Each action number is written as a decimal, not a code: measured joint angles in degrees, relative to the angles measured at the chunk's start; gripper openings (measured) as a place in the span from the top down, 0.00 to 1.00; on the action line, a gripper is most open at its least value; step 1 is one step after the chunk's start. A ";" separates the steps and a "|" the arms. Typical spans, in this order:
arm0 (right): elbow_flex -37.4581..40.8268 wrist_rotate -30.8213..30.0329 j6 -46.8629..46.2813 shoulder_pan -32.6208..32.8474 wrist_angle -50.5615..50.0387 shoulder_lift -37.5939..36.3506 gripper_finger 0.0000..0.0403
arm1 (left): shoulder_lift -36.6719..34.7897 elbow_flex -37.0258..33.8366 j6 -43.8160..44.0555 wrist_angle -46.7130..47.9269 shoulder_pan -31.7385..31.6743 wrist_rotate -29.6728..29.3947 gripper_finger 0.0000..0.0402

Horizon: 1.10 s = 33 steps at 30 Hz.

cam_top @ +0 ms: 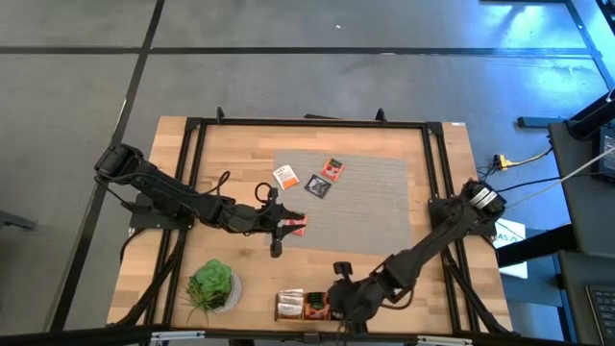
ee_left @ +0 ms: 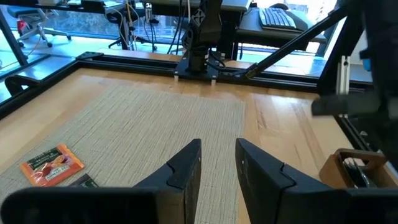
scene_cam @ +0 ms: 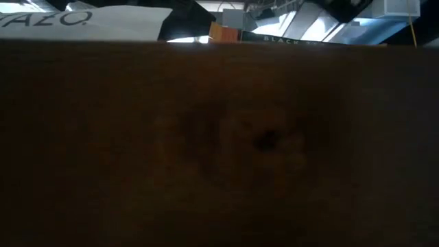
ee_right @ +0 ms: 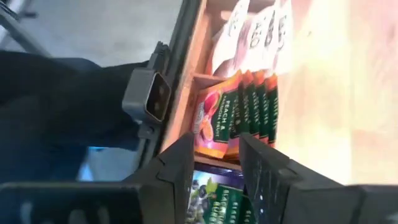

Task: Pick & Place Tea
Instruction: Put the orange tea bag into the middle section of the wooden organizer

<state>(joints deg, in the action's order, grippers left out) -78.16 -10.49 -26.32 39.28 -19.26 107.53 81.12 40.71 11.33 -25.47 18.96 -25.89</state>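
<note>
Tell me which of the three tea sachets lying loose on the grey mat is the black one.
The black sachet is the middle one, between the white-and-orange sachet and the orange sachet on the grey mat.

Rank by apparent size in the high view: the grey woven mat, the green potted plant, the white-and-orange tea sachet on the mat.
1. Grey woven mat, clearly largest.
2. Green potted plant.
3. White-and-orange tea sachet, smallest.
</note>
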 joint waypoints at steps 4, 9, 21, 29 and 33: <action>1.59 -6.56 4.10 1.76 -0.53 -0.70 0.68 | 0.00 0.00 0.04 0.02 0.04 0.14 0.76; 5.39 -10.99 4.15 2.34 -3.61 -4.36 0.68 | 0.01 0.00 2.66 -0.18 0.10 8.97 0.76; 34.63 -17.27 0.99 -6.99 19.13 -28.63 0.68 | 5.27 0.07 6.70 8.35 -0.54 8.73 0.76; 39.14 1.26 4.22 -25.12 29.98 -30.43 0.68 | 7.98 0.06 12.45 19.42 -4.83 12.35 0.76; 39.14 6.98 5.32 -32.40 30.13 -29.50 0.68 | 10.82 0.10 13.49 21.03 -7.28 13.95 0.76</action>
<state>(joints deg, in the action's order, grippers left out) -39.03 -3.51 -21.00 6.89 10.87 78.03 91.94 40.81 24.82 -4.44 11.68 -11.94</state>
